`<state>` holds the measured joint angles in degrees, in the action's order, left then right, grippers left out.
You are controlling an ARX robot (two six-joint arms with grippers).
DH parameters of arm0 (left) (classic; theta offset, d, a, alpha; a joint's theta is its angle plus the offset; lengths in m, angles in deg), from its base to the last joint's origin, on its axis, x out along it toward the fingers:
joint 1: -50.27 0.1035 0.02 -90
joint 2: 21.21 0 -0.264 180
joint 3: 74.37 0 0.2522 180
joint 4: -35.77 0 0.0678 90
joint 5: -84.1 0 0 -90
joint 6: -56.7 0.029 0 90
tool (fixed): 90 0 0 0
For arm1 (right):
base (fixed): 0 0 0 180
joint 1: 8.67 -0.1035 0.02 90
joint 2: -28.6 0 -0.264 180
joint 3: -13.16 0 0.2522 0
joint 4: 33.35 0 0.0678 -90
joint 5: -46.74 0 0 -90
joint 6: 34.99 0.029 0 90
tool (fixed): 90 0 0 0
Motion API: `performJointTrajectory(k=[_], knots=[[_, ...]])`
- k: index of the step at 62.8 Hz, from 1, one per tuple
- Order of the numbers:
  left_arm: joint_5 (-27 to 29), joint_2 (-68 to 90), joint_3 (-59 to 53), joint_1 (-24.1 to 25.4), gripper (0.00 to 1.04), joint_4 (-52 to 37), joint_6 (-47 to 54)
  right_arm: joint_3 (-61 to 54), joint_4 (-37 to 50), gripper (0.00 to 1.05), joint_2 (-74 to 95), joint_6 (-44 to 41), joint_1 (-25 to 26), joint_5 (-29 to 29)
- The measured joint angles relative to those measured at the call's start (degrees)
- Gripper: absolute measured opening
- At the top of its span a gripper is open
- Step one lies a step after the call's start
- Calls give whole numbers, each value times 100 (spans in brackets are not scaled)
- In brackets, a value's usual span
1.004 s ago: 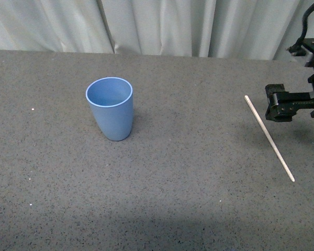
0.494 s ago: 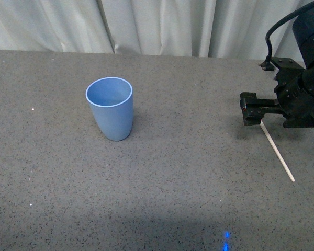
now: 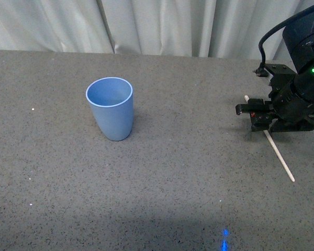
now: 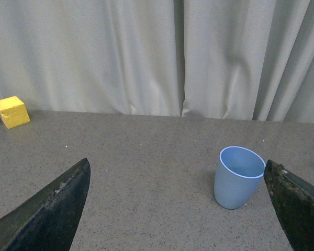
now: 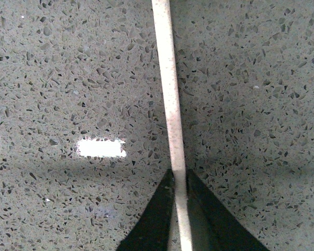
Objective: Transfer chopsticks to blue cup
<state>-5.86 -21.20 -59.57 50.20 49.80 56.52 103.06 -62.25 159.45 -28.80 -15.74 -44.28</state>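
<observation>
My right claw (image 3: pixel 249 116) is clenched on the stick (image 3: pixel 278 151), with 1 dark finger (image 5: pixel 153 222) pressed against each side of it near its far end. The stick lies flat on the grey speckled table (image 3: pixel 172 172). It runs from under this claw toward me and to the right, and a short tip pokes out beyond the claw. The blue cup (image 3: pixel 111 110) stands upright well to the left of this claw. My left claw (image 4: pixel 176 172) is released, its 2 fingers spread wide. The cup stands ahead of it, and a yellow block (image 4: pixel 11 111) sits farther ahead, by the curtain (image 4: pixel 146 52).
</observation>
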Motion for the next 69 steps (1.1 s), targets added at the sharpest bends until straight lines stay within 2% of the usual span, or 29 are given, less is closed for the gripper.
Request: performJointTrajectory(k=[3,9,18,24,27,33,39,47,52,57,69], knots=[[-2,0,0,0,98,-2,0,0,2,0,0,-4,2,-15],[0,0,0,0,98,0,0,-48,98,1,-20,11,7,-79],[0,0,0,0,98,0,0,-511,879,1,-297,70,-31,114],[0,0,0,2,98,0,0,-1016,1823,1,-769,-70,-149,306],[-2,0,0,0,98,0,0,-1281,2452,1,-1075,-92,-234,579],[-2,0,0,0,98,0,0,-1777,4017,1,-1727,-103,-522,1191],[0,0,0,0,98,0,0,-2026,5381,1,-2052,-175,-852,1547],[0,0,0,0,98,0,0,-2096,6555,1,-1982,-291,-1311,1867],[0,0,0,0,98,-2,0,-2070,7042,1,-1775,-302,-1606,2090],[0,0,0,0,98,0,0,-1856,7169,1,-1506,-319,-1882,2317],[0,0,0,0,98,0,0,-1349,7412,1,-929,-205,-2332,2411]])
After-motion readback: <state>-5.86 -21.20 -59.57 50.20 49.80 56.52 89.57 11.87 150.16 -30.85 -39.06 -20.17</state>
